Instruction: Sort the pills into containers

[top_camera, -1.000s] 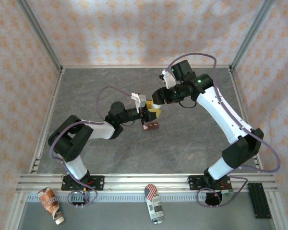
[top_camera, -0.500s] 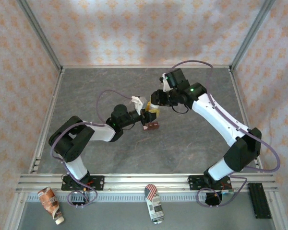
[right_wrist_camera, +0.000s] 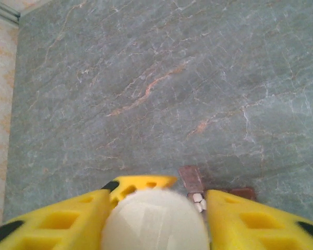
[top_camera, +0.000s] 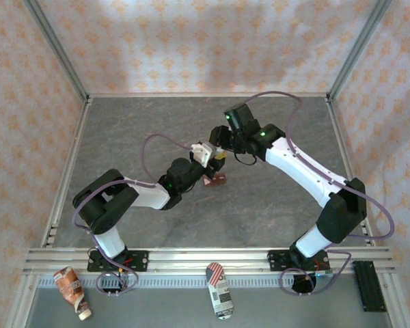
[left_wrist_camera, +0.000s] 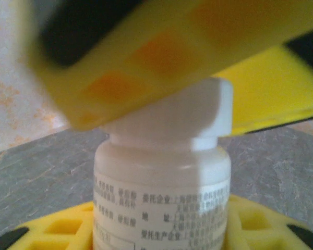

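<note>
While containers (top_camera: 216,180) lie left-right | left tool (left_wrist_camera: 159,230) pinches bottle (left_wrist_camera: 161,177) | right tool (right_wrist_camera: 155,227) pinches cap (right_wrist_camera: 154,208)

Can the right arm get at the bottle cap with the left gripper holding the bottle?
Likely yes: the left gripper grips the bottle low, leaving the cap free; the right gripper has a finger either side.

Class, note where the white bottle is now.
Mid-table in the top view, beside the containers: the white bottle sits in the left gripper, its cap pinched by the right gripper.
</note>
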You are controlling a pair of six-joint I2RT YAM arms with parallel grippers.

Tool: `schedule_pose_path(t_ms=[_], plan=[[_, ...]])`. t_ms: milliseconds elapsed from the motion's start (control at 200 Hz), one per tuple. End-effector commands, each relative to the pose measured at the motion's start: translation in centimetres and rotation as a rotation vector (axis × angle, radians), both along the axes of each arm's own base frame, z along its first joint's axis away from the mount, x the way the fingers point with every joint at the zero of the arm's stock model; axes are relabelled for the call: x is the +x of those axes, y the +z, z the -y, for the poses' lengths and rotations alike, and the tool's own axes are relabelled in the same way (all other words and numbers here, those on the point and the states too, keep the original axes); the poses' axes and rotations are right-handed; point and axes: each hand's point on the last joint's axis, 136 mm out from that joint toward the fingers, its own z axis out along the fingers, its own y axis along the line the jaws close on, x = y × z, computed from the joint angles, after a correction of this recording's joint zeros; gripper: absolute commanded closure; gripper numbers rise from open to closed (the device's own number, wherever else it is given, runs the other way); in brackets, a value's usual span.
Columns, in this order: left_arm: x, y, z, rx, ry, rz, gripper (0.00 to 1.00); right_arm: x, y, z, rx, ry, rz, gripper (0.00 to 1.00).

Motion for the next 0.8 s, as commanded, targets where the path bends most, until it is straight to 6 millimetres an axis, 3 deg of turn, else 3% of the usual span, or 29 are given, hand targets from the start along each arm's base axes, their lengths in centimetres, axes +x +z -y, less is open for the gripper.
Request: schedule_pose_path(t_ms=[0,140,300,440,626,796], plan=[[-0.2,5.4,0.5,-0.106,-0.006,0.149,1.00,-0.2,2.0,0.7,0.034,0.005,0.024,0.35],[-0.7,5.5,0.5,-0.123,-0.083,0.137,1.00,-0.8,7.2,2.2,0.146,0.055,0.139,0.19],[-1.6,5.7,0.2,-0.146,-0.193,0.114,1.00,-2.8,11.0,3.1,0.136,0.164,0.243,0.16],[-2.3,6.0,0.0,-0.188,-0.316,0.067,1.00,-3.6,11.3,4.0,0.069,0.233,0.259,0.16],[-3.2,6.7,-0.2,-0.233,-0.456,0.007,1.00,-5.1,9.7,2.8,-0.014,0.457,0.225,0.21],[-3.8,6.9,0.1,-0.246,-0.534,-0.029,1.00,-4.8,9.2,2.3,-0.037,0.507,0.204,0.21]])
